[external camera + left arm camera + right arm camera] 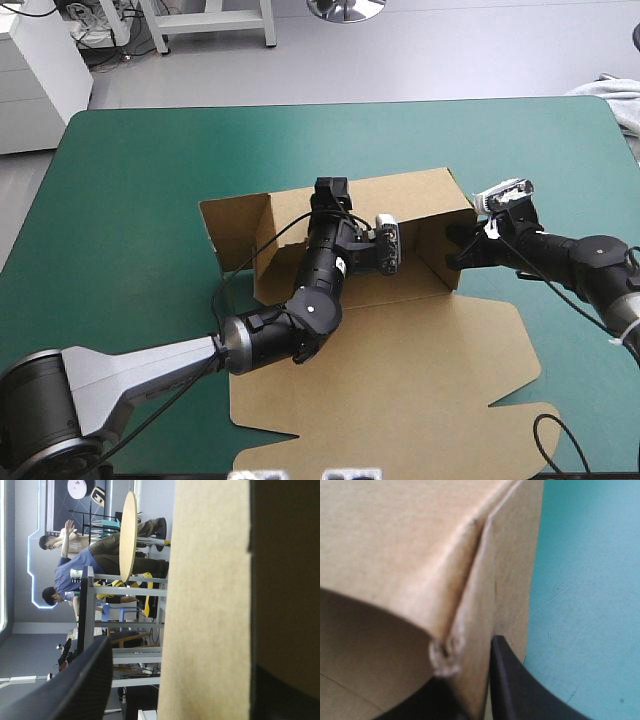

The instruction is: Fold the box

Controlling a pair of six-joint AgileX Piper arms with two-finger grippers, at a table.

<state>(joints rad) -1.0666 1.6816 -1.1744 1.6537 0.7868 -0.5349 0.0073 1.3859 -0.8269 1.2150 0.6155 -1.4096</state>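
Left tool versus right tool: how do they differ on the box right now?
The left tool reaches across the middle of the box to its far wall; the right tool is at the right end wall. The left tool's fingers stand apart, astride the board; the right tool's are all but shut on it. Both work raised walls, not the flat lid.

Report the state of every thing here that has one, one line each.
box: partly folded, with the far and side walls raised and the lid lying flat.
left gripper: open, astride the box's far wall.
right gripper: shut on the box, at its right side wall.
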